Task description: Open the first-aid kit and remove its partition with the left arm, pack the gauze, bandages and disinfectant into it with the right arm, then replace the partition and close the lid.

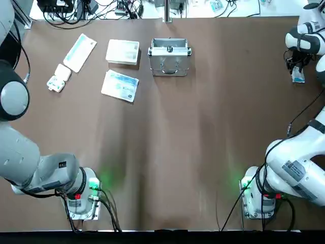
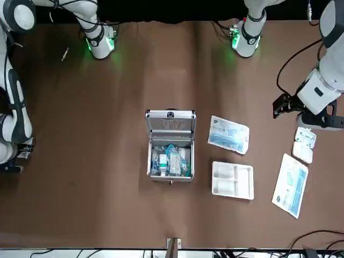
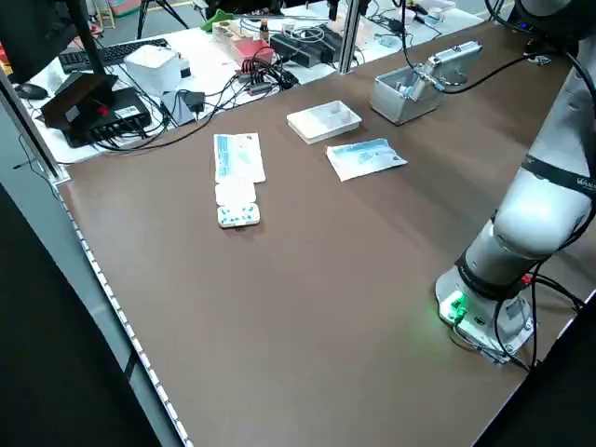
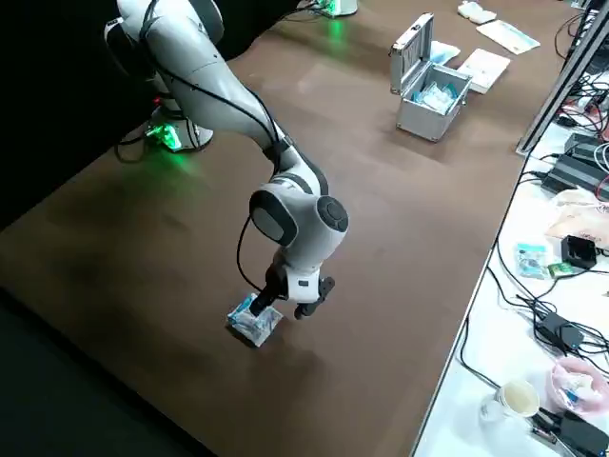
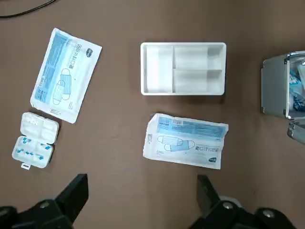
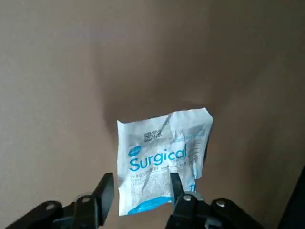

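Silver, the case point(image 4: 419, 122) is seen with its lid point(image 2: 171, 124) raised; inside it, the disinfectant point(image 2: 163, 164) is nestled among blue-and-clear packets point(image 2: 174, 160). The partition point(image 2: 233, 180) is laid left of the case. Well left of it, the left claw point(image 5: 143, 185) is held released; well right, the right claw point(image 6: 142, 183) is spread, released, at a "Surgical" packet point(image 6: 155, 160).

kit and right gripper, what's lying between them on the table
Only bare table between the kit and the right gripper, which is over the Surgical packet; the top view shows that stretch.
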{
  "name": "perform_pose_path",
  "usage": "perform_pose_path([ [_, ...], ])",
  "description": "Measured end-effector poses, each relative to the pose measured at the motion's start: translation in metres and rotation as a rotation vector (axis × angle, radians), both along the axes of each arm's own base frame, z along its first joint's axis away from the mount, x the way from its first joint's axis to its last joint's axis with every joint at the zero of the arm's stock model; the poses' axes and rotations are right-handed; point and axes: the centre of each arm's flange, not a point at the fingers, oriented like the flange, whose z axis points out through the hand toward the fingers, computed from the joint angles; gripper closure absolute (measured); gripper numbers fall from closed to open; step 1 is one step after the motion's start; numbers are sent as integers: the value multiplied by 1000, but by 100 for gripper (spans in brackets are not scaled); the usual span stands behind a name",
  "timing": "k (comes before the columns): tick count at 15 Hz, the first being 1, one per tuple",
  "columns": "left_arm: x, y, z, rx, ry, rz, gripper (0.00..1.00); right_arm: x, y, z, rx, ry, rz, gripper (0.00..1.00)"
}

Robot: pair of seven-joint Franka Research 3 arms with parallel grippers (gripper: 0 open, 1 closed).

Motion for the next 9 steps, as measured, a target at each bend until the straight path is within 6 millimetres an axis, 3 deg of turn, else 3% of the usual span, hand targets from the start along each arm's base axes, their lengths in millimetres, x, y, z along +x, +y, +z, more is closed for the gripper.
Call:
perform_pose_path([
  [9,0,-1,0,-1,-2,0,0,-1,7,-8,-82,10,-5,48],
])
